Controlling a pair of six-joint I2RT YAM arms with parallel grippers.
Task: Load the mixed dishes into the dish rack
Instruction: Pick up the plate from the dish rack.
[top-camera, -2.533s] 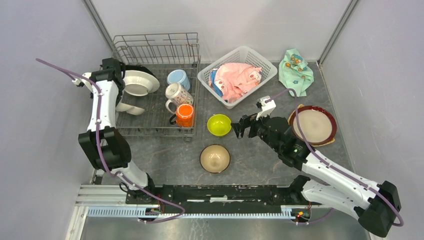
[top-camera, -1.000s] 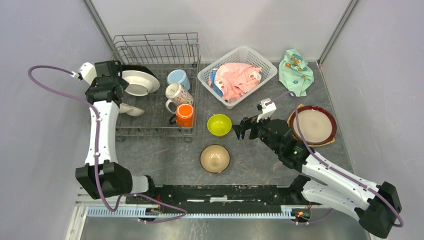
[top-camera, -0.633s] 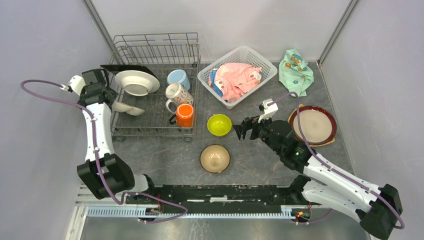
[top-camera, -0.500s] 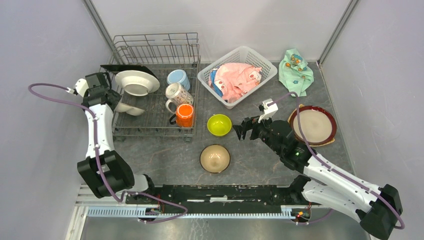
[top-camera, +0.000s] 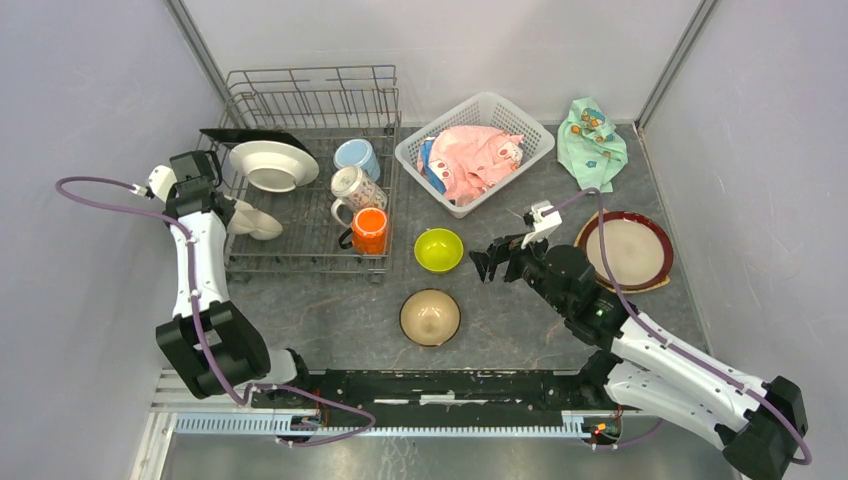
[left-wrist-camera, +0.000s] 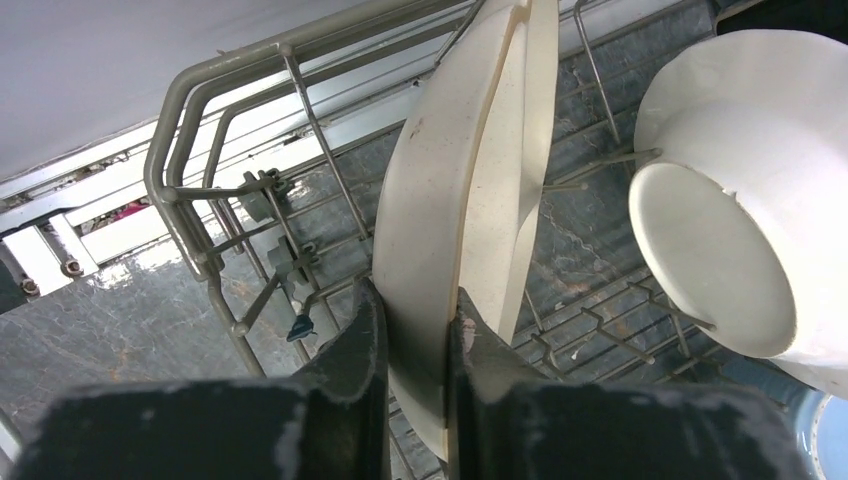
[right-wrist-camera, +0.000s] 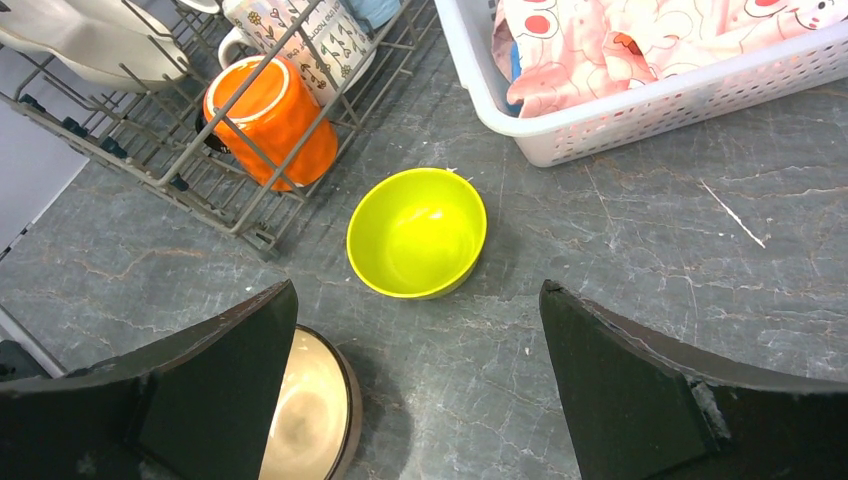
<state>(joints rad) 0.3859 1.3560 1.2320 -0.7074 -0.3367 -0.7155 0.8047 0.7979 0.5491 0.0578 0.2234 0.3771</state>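
Currently: left jaws pinching rim of cream plate (left-wrist-camera: 440, 200), upright in dish rack (left-wrist-camera: 200, 90); right jaws spread, lime-green bowl (right-wrist-camera: 417, 232) on surface (right-wrist-camera: 650, 250), frame centre, between them, untouched.

The dark grey, marbled table (top-camera: 330, 300) carries a wire dish rack (top-camera: 305, 265) at the far left. A white basket (top-camera: 500, 103) and a mint-green cloth (top-camera: 592, 140) lie at the back. A lime-green bowl (top-camera: 438, 249) sits just beside the rack, with a tan bowl (top-camera: 430, 317) nearer. At the right, a red-rimmed plate (top-camera: 625, 250) rests on something flat that barely shows.
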